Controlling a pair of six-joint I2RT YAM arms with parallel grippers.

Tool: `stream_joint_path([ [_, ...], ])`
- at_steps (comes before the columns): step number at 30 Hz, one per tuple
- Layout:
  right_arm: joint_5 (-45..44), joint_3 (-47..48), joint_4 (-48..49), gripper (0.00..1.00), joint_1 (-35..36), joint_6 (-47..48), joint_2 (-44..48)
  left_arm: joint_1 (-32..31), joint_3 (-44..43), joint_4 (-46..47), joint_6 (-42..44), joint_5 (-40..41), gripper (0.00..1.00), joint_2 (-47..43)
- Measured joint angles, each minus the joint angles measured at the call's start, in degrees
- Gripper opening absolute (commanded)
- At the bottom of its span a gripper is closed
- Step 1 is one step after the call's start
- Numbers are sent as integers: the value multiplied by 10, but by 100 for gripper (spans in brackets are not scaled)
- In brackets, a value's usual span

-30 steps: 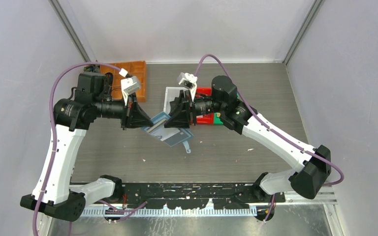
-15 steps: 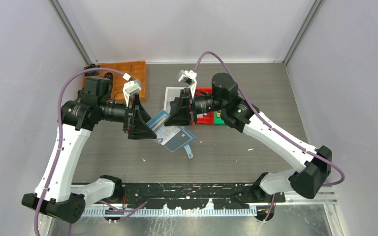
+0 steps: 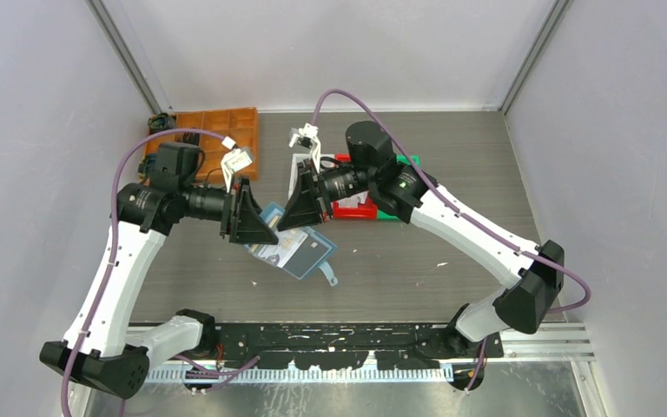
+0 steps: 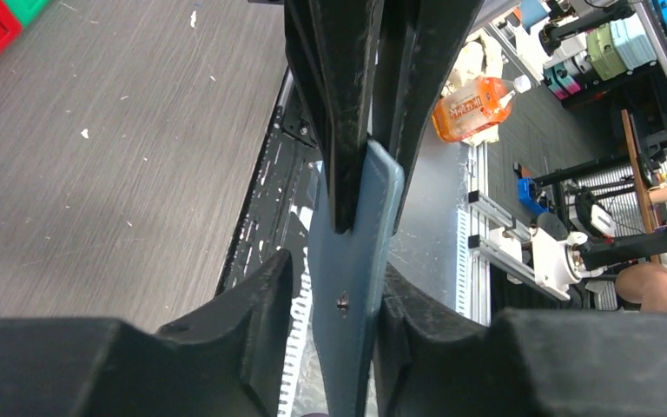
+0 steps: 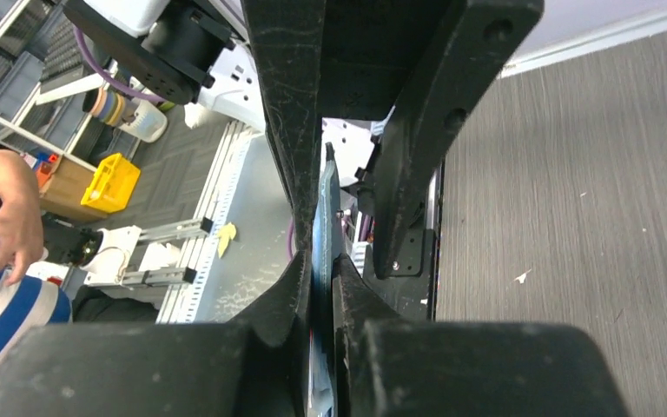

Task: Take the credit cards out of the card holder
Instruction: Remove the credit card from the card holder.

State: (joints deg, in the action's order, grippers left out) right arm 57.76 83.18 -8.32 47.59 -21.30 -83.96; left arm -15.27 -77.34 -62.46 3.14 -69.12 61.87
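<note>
Position: the card holder (image 3: 306, 249) is held spread open between the two arms, to the right of the orange tray (image 3: 226, 130) and nearer the arm bases than the tray is. Its paler inner face is turned up to the overhead camera. A narrow strap (image 3: 329, 276) hangs from its near edge.

Left gripper (image 3: 271, 238): partly open around the holder's edge on the side facing the orange tray. In the left wrist view the teal panel (image 4: 356, 278) runs edge-on between the two fingers (image 4: 339, 113), not pinched tight.

Right gripper (image 3: 285, 223): closed on the holder, on the edge away from the tray. Its wrist view shows the thin blue edge (image 5: 323, 217) squeezed between the fingers.

Credit cards (image 3: 274, 253): pale patches show against the inner face. At this size it cannot be told whether they sit in the pockets.

Change over the last second: both grippers and the holder have shifted slightly towards the arm bases. The right wrist has swung, uncovering more of the red bin (image 3: 353, 205) and the green bin (image 3: 397, 211) on the far side from the tray. The left gripper has opened partly and the right has closed on the holder.
</note>
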Motion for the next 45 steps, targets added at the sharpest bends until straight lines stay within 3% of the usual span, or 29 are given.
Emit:
stream_joint_path([
  [2, 0, 1, -18, 1, 3, 9, -3, 0, 0, -3, 5, -1, 25, 3],
  [4, -1, 2, -31, 10, 4, 17, -5, -1, 0, -10, 14, -2, 12, 5],
  [6, -5, 5, -41, 39, 4, 22, -8, -2, 0, -16, 22, -5, 1, 7],
  [9, -4, 10, -50, 66, 4, 22, -12, -2, 10, -15, 33, 0, 0, 6],
  [12, -9, 14, -51, 86, -2, 17, -11, -2, 30, -13, 31, 14, 0, 6],
  [13, -14, 14, -50, 97, -7, 14, -8, 0, 38, -13, 28, 22, 0, 6],
  [14, -21, 12, -49, 99, -16, 7, -3, 2, 43, -11, 22, 29, 0, 6],
  [20, -78, -21, -17, 100, -103, -63, 68, 71, 49, 35, -40, 39, 0, 7],
  [24, -90, -71, 42, 100, -103, -128, 120, 116, 49, 82, -94, 19, 0, 14],
  [26, -91, -109, 86, 94, -97, -172, 137, 126, 50, 109, -123, 13, 0, 15],
  [29, -97, -172, 163, 77, -87, -237, 150, 129, 57, 157, -170, 3, 0, 12],
  [36, -121, -229, 247, 59, -28, -321, 129, 129, 86, 283, -301, -16, 0, -1],
  [45, -127, -238, 322, 55, -6, -372, 84, 130, 94, 384, -412, -41, 0, -21],
])
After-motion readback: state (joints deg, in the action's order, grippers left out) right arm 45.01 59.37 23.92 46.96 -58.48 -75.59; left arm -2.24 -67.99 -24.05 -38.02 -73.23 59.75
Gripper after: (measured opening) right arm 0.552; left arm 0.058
